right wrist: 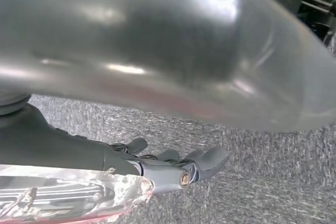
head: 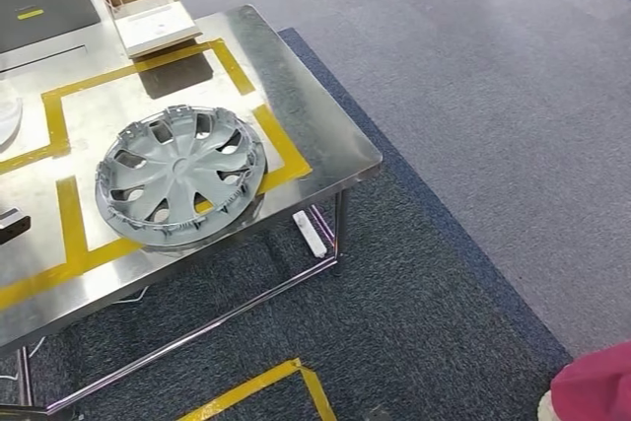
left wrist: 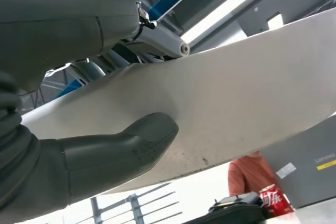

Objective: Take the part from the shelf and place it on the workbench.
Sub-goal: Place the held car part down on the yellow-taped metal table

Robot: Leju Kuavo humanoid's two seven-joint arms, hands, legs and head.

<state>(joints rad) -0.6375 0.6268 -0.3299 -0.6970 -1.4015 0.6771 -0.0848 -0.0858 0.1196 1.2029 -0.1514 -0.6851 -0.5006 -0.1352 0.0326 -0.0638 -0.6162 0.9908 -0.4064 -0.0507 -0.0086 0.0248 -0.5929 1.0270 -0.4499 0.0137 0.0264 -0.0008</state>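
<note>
Left hand (left wrist: 79,150) grips a pale flat panel (left wrist: 245,98), thumb pressed on its face. Right hand (right wrist: 174,169) has its fingers out straight beside crinkly clear wrap; can't tell if it's holding any of it. So the part looks picked, not placed yet. On the steel workbench (head: 327,135) a grey hubcap (head: 180,175) hogs the yellow-taped box on the right side, with a white box (head: 153,17) at the far end.
</note>
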